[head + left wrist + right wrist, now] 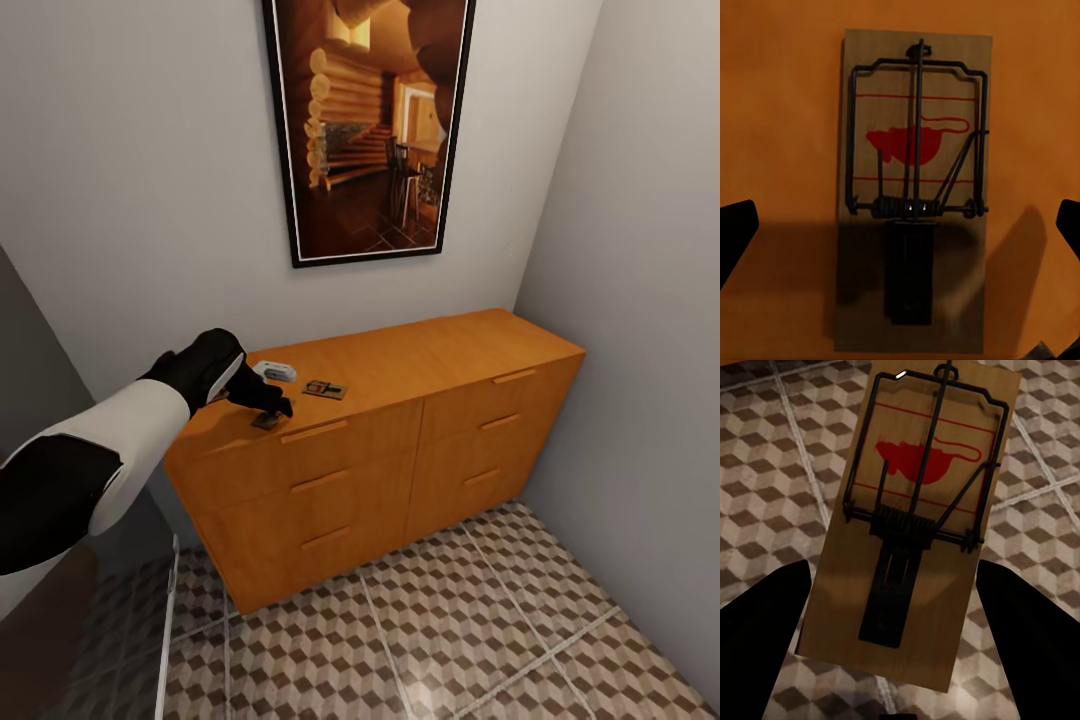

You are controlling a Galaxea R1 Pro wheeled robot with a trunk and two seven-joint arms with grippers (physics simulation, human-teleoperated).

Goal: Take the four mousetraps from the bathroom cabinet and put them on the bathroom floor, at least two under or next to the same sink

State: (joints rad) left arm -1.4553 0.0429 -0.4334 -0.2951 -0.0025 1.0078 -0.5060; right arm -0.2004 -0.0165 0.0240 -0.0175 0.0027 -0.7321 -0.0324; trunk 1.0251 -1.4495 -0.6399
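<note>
On the orange-brown cabinet (450, 350), one mousetrap (269, 421) lies near the left front edge, directly beneath my left gripper (274, 405). The left wrist view looks straight down on this mousetrap (913, 187), flat on the wood, with my left gripper (900, 225) open and a black fingertip on either side of it, apart from it. A second mousetrap (325, 388) lies a little further right on the cabinet top. My right gripper (894, 577) is shut on a third mousetrap (922, 540), held above the bathroom floor (765, 472).
A small white-grey object (275, 372) sits on the cabinet top behind my left hand. A dark-framed picture (370, 120) hangs above. Walls close in at the back and right (640, 300). Patterned tiles (450, 620) spread in front of the drawers.
</note>
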